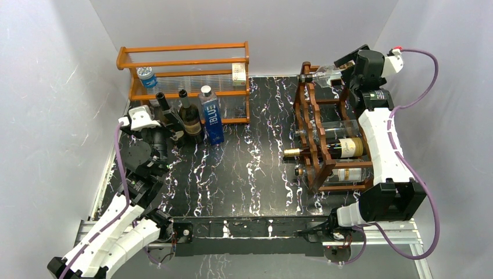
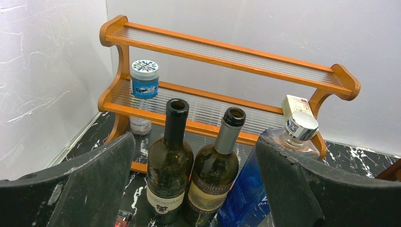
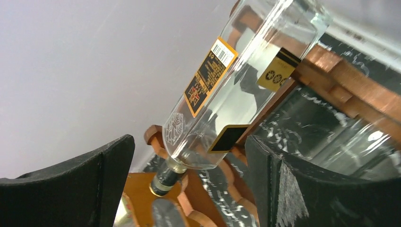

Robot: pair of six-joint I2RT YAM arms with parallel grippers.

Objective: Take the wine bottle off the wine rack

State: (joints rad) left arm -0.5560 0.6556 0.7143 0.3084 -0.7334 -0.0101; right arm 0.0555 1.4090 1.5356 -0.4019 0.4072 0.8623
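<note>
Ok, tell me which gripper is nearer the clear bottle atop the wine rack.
Right. The right gripper hangs open right beside the clear bottle atop the wine rack; the left gripper is across the table, facing upright bottles by the orange shelf.

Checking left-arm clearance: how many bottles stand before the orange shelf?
3: black-necked wine bottle left, silver-necked wine bottle middle, blue bottle right; others may be hidden behind them.

**Legible lettering: three bottles and a barcode**

I read "BLUE" in white letters running up the blue bottle [image 1: 212, 116]. On my left wrist view, the silver-necked wine bottle [image 2: 213, 175] has a label reading "PRIMITIV…". The dark bottle [image 2: 168, 177] beside it shows "OROAMAN", cut off. The clear bottle [image 3: 227, 90] carries a barcode, but its small print is unreadable.
</note>
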